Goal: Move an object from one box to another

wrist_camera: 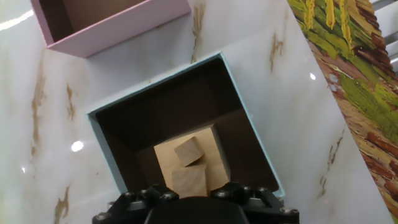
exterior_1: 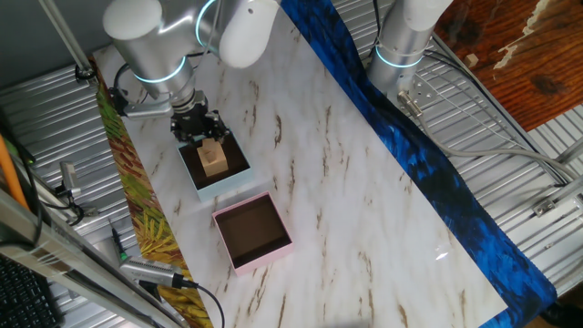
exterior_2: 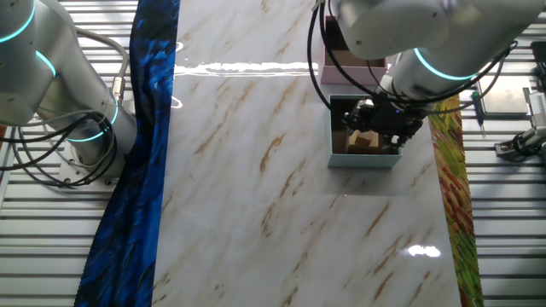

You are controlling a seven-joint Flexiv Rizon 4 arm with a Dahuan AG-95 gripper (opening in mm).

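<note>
The light-blue-walled box (exterior_1: 223, 182) stands on the marble table and holds a pale wooden block (exterior_1: 214, 158). My gripper (exterior_1: 202, 128) hangs just above this box. In the hand view the gripper (wrist_camera: 189, 188) is open above the block (wrist_camera: 186, 152), not yet touching the wood, with the block low inside the blue box (wrist_camera: 155, 84). The pink-walled box (exterior_1: 252, 232) sits just beside the blue one, its dark brown inside bare; it also shows in the hand view (wrist_camera: 118, 28). In the other fixed view the gripper (exterior_2: 382, 121) hangs over the block (exterior_2: 362, 141) in the blue box (exterior_2: 364, 159).
A blue patterned cloth (exterior_1: 428, 164) runs along one table side and a yellow-green patterned strip (exterior_1: 137, 210) along the other. A second robot base (exterior_1: 401, 46) stands beyond the blue cloth. Tools (exterior_1: 155, 273) lie off the table's edge.
</note>
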